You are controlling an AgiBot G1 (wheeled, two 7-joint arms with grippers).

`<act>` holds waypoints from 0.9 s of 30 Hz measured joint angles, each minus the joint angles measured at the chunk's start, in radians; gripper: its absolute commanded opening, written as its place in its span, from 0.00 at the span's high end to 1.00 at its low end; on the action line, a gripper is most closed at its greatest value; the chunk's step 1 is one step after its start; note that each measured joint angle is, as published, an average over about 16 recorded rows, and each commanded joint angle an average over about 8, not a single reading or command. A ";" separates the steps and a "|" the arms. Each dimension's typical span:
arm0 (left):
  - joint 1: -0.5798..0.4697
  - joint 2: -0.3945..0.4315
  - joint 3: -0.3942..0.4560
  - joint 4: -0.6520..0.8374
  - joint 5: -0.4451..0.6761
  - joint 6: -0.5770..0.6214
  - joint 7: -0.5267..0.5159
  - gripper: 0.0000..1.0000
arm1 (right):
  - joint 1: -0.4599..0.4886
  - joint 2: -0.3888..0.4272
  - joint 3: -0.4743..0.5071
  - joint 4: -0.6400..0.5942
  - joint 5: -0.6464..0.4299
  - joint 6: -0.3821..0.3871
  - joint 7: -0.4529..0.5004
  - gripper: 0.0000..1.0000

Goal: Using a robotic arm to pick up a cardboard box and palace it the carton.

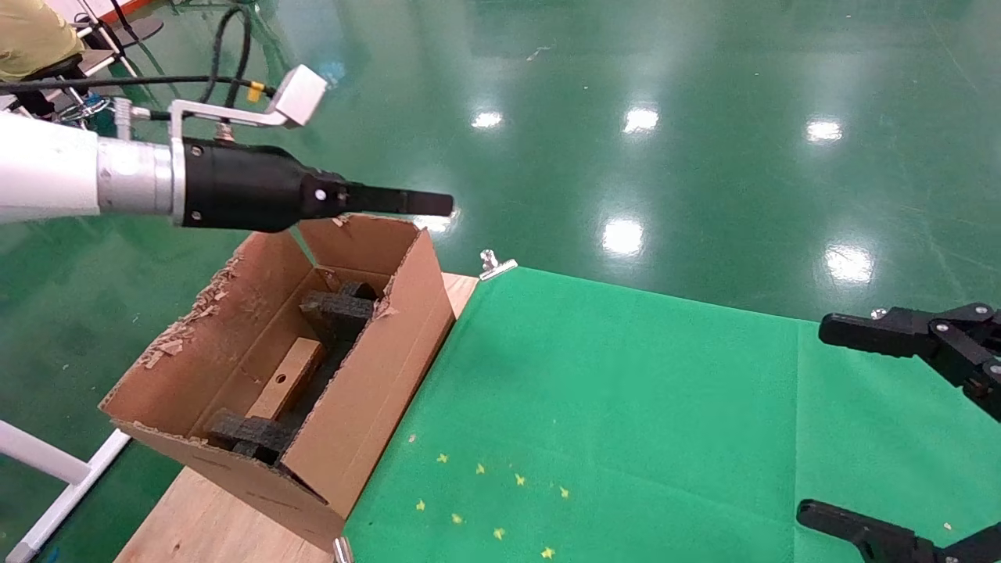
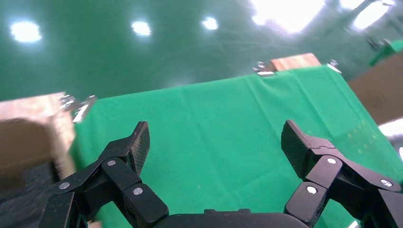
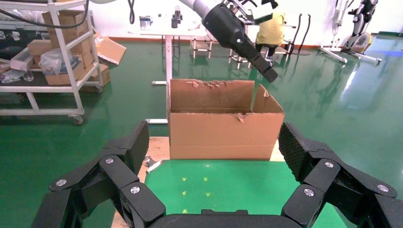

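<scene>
Already inside the carton, nine o'clock on the worktop: cardboard box, wedged between foam blocks. Left hand above the far edge; might snag the torn flap. Left wrist: fingers spread, holding nothing. Right wrist: right hand released, idle.

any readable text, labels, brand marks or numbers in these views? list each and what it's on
None readable.
Small cardboard box lying inside the carton: only a round hole shows, no print legible.
Carton walls: bare cardboard, no print.
Green cloth: small yellow marks, shapes, not letters.
Boxes on the shelf cart: any print too small to read.
</scene>
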 measured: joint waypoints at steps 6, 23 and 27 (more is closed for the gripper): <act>0.085 -0.005 -0.073 -0.075 -0.047 0.018 0.074 0.00 | 0.000 0.000 0.000 0.000 0.000 0.000 0.000 0.00; 0.326 -0.018 -0.280 -0.288 -0.181 0.070 0.284 0.00 | 0.000 0.000 -0.001 0.000 0.001 0.000 -0.001 0.00; 0.382 -0.021 -0.328 -0.338 -0.213 0.082 0.333 0.00 | 0.000 0.000 -0.001 0.000 0.001 0.000 -0.001 0.00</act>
